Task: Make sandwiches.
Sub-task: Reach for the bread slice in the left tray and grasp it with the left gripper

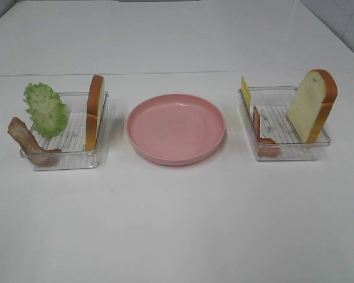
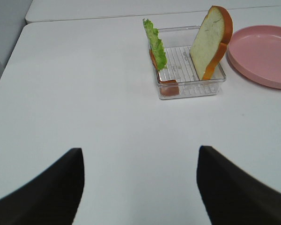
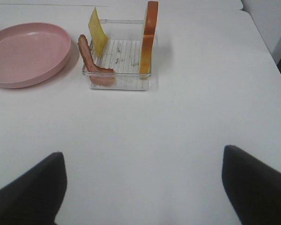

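Both the left end effector (image 2: 139,152) and right end effector (image 3: 143,151) hover released, empty.

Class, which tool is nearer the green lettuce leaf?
Left. The left tool faces the tray holding the lettuce leaf, bare table between them. The right tool faces the other tray, across the pink plate from the leaf.

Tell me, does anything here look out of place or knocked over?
Only slightly: the bacon strip in the left tray pokes out over its outer wall, and the lettuce leans out above it. Nothing looks spilled or broken.
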You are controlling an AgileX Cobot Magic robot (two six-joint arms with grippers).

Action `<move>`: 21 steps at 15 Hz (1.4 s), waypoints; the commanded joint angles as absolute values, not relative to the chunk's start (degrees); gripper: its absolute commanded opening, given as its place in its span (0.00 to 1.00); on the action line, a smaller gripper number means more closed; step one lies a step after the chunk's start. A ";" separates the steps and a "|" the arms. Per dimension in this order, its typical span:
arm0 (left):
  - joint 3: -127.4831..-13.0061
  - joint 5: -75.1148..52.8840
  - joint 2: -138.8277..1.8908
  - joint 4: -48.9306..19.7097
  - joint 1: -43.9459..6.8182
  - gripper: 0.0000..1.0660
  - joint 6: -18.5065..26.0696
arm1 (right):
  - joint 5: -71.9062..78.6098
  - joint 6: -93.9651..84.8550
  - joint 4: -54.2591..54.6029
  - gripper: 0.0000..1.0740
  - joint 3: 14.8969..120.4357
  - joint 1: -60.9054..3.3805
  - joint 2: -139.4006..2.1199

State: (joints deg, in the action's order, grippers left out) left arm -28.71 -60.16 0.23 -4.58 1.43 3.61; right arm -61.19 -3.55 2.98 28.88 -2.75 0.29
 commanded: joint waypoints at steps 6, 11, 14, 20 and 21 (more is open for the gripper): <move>-28.59 -59.93 1.49 -5.10 1.15 0.62 3.78 | -60.68 -4.24 2.86 0.79 28.82 -2.35 1.32; -28.59 -59.93 1.49 -5.10 1.15 0.62 3.78 | -60.68 -4.24 2.86 0.79 28.82 -2.35 1.32; -28.59 -59.93 1.49 -5.21 1.15 0.62 3.78 | -60.68 -4.24 2.86 0.79 28.82 -2.35 1.32; -30.14 -42.74 -4.18 -8.19 1.15 0.62 1.20 | -60.68 -4.24 2.86 0.79 28.82 -2.35 1.32; -30.08 -38.22 -6.82 -8.14 1.15 0.62 1.20 | -60.68 -4.24 2.86 0.79 28.82 -2.35 1.32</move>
